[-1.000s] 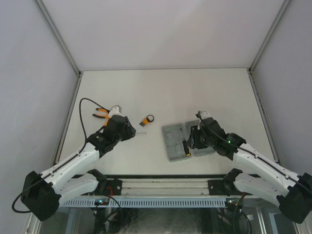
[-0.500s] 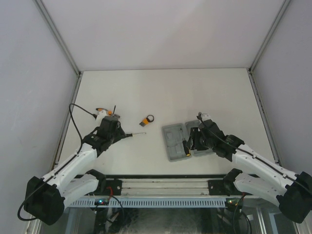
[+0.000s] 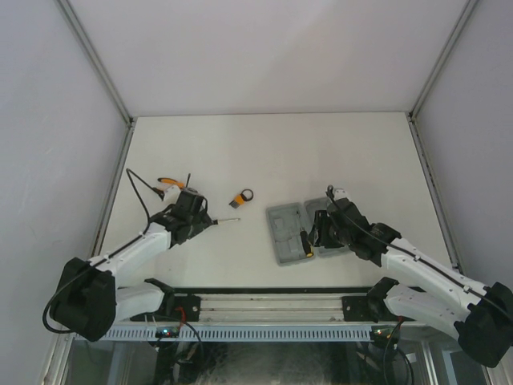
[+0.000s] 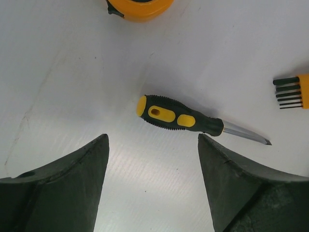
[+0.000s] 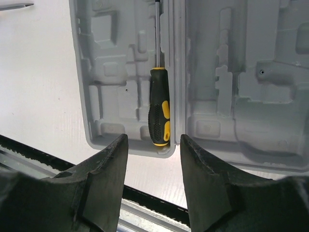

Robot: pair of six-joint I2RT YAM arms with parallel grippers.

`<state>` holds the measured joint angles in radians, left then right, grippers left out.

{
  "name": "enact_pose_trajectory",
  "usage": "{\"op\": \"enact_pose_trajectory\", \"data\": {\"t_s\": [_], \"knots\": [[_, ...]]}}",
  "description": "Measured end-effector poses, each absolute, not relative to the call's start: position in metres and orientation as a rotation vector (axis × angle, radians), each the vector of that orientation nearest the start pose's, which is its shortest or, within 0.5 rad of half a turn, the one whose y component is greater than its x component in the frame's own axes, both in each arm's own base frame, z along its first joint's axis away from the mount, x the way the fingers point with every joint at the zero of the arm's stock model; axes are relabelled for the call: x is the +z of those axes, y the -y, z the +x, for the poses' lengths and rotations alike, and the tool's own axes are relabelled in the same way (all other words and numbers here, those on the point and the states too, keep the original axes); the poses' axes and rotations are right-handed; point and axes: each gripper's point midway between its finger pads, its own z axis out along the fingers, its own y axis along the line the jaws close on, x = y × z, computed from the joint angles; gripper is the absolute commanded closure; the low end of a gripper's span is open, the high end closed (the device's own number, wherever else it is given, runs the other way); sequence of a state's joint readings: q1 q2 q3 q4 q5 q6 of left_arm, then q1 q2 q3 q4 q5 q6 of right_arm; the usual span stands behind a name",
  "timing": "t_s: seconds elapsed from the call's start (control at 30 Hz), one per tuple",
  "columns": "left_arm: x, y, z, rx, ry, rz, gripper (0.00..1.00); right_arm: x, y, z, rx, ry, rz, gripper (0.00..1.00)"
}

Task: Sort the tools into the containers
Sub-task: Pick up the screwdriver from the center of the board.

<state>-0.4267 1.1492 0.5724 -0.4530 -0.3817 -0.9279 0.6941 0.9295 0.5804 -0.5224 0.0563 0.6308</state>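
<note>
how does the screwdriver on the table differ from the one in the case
The loose screwdriver lies on the white table, outside any container; the stowed screwdriver sits in a moulded slot of the grey case, beside its hinge. The loose screwdriver's flat tip is in plain sight; the stowed screwdriver's shaft runs out of the right wrist view. Both have yellow-and-black handles.

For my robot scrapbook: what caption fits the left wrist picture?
Open left hand hovers over a yellow-and-black screwdriver on the table, tape measure beyond.
</note>
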Motion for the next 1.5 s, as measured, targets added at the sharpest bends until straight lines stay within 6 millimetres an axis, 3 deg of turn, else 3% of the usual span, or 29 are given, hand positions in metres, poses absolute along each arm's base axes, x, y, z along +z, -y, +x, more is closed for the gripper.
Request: {"op": "enact_pose_trajectory", "data": {"t_s": [0.57,0.9,1.5], "knots": [[0.041,0.084,0.274,-0.029,-2.364,-0.838,0.22,0.082,-0.164,0.181,0.491,-2.511,-0.023,0.54],[0.034,0.086,0.281,0.008,-2.396,-0.829,0.28,0.078,-0.161,0.177,0.482,-2.52,-0.016,0.54],[0.024,0.089,0.285,0.03,-2.451,-0.717,0.67,0.076,-0.16,0.176,0.481,-2.525,-0.009,0.55]]}}
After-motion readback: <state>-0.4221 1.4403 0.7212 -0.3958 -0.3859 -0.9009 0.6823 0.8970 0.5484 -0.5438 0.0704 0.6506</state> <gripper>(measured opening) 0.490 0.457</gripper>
